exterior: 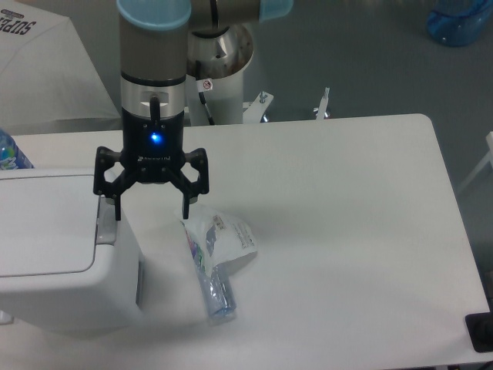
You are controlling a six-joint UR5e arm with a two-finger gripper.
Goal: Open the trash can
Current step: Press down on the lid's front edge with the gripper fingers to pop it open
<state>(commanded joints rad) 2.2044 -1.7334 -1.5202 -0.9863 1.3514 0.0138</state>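
The tool [151, 205] hangs at about ten o'clock of the view, its two black fingers spread wide apart and pointing down, a blue light glowing on its body; the left fingertip [116, 210] sits just above the grey latch tab [105, 225] at the right edge of the trash can [62, 270]; the trash can fills the eight o'clock corner, its flat white lid [46, 223] closed; a crumpled clear wrapper [216, 258] lies on the white counter [347, 231] near six o'clock, just beside the can; a blue bottle [9, 153] peeks in at nine o'clock.
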